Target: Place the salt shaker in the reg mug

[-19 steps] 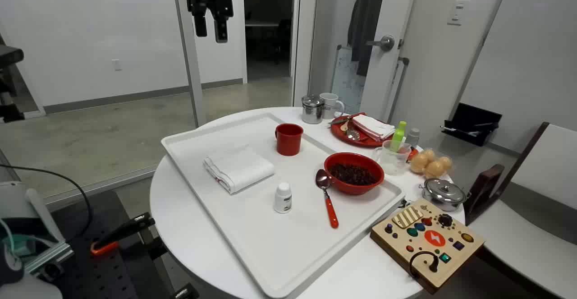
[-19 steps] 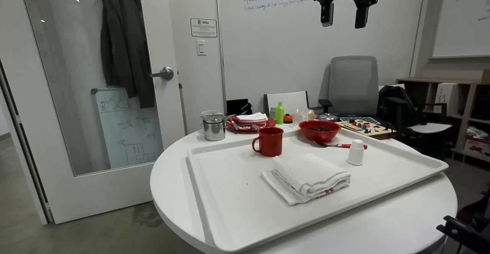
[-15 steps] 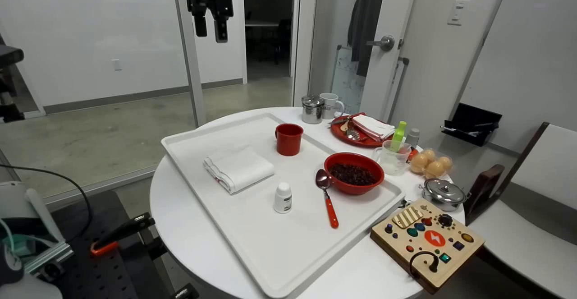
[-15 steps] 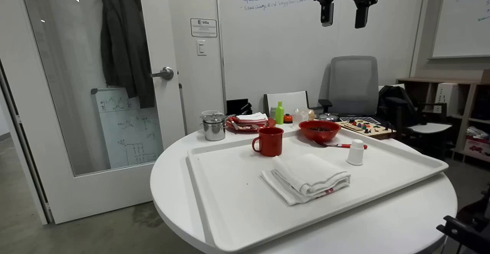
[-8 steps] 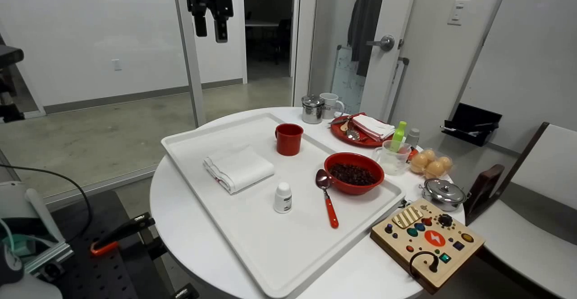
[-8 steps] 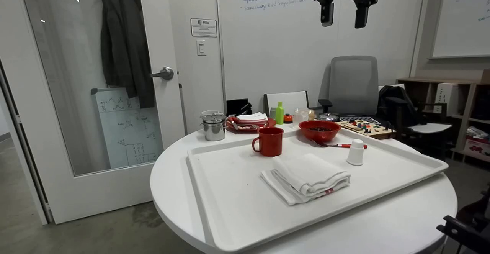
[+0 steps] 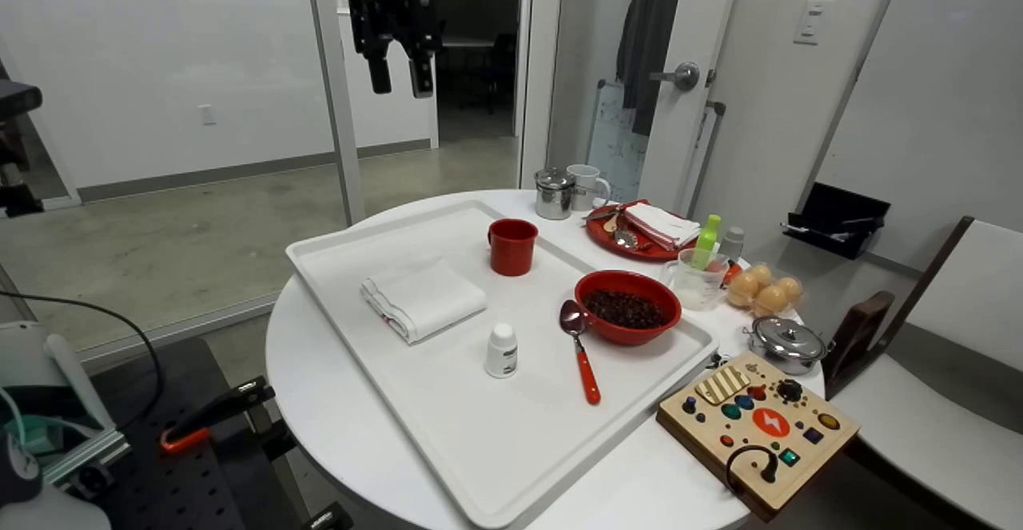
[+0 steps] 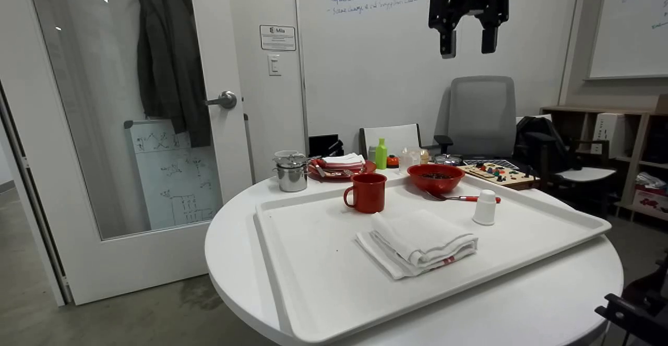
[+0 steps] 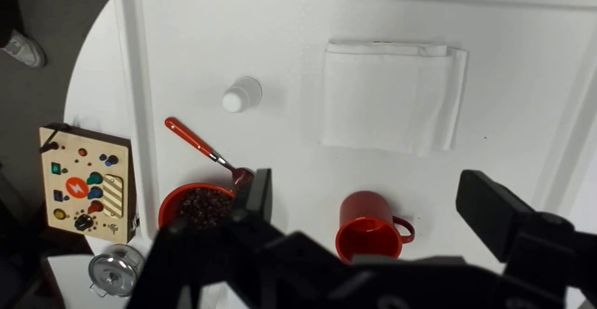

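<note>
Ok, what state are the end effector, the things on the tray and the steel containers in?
End effector: open, holding nothing
Salt shaker: upright, capped
Red mug: upright, uncovered
Red bowl: holding dark bits
Red-handled spoon: lying down
White cloth: folded
Steel pot: lid on
Steel canister: lid on

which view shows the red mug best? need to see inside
The wrist view: it looks down into the red mug and shows its handle, though the gripper covers a bit of rim. Both exterior views show it upright from the side: mostly outer wall, only a sliver of inside.
</note>
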Motion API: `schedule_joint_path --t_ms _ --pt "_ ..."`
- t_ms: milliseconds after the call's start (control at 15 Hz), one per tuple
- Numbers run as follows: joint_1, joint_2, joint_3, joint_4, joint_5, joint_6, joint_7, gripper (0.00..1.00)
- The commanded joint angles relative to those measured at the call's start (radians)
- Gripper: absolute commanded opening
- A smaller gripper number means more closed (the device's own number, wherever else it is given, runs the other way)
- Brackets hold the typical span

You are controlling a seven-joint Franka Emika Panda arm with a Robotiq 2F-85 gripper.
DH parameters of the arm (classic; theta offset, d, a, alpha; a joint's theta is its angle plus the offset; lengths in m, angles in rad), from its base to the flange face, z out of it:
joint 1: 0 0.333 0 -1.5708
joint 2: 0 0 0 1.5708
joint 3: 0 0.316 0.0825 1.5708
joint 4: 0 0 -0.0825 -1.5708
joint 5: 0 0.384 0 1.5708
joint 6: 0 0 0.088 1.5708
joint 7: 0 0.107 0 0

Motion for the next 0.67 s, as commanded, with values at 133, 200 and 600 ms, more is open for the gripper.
schedule_joint_path --t_ms 133,200,600 --pt "-0.029 0.126 -0.035 -0.02 -0.094 0.115 -0.004 1.0" --pt "-0.036 0.146 -0.047 -0.022 -0.101 0.124 -0.007 1.0" --pt "-0.071 0.213 -0.126 -0.084 -0.107 0.173 -0.025 1.0"
